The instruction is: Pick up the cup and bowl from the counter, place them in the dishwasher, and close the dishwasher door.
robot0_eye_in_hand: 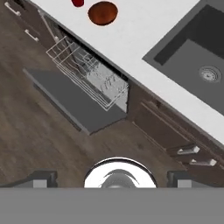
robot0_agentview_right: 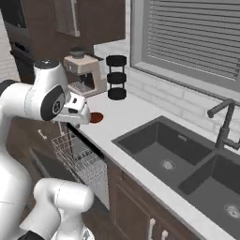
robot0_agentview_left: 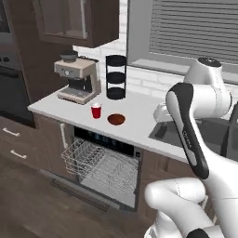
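From the left base view I judge nothing is picked up yet: the cup (robot0_agentview_left: 96,111) and the bowl (robot0_agentview_left: 116,119) sit side by side on the surface (robot0_agentview_left: 139,121), above the open dishwasher (robot0_agentview_left: 104,162), whose rack (robot0_agentview_left: 93,165) looks empty.

In the right base view my arm hides the cup.

In the hand view the door (robot0_eye_in_hand: 70,103) lies flat; the jaws are spread. Next I need to reach for the cup.
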Motion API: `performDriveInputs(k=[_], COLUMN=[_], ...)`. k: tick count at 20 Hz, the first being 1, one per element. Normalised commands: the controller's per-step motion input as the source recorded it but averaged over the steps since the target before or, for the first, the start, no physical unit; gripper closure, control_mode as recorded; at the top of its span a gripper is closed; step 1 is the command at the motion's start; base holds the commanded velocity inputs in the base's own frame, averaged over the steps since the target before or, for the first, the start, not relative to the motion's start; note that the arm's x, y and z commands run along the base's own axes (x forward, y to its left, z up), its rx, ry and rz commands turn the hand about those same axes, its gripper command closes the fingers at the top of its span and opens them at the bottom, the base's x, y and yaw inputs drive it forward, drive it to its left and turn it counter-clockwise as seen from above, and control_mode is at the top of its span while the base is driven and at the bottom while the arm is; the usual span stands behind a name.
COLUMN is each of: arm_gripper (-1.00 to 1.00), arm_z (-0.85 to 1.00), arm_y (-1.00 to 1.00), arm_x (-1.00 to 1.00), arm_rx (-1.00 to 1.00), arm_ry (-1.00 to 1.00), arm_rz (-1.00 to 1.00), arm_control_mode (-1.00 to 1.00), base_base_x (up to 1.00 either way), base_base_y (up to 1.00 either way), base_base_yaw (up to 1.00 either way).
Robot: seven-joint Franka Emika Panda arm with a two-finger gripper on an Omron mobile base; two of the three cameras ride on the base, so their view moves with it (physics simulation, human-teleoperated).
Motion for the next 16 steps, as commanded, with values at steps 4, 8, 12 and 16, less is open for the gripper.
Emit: performDriveInputs(k=[4,8,12,16], arm_gripper=[-1.0,-1.0,-1.0,-1.0], arm_z=[0.0,0.0,0.0,0.0], arm_y=[0.0,0.0,0.0,0.0], arm_x=[0.0,0.0,0.0,0.0], arm_rx=[0.0,0.0,0.0,0.0], arm_ry=[0.0,0.0,0.0,0.0], arm_rz=[0.0,0.0,0.0,0.0], arm_control_mode=[1.0,1.0,1.0,1.0], base_base_x=[-0.02,0.11,0.13,-0.31], base_base_y=[-0.41,-0.35,-0.39,-0.63], base_base_yaw=[0.8,0.76,0.63,0.26])
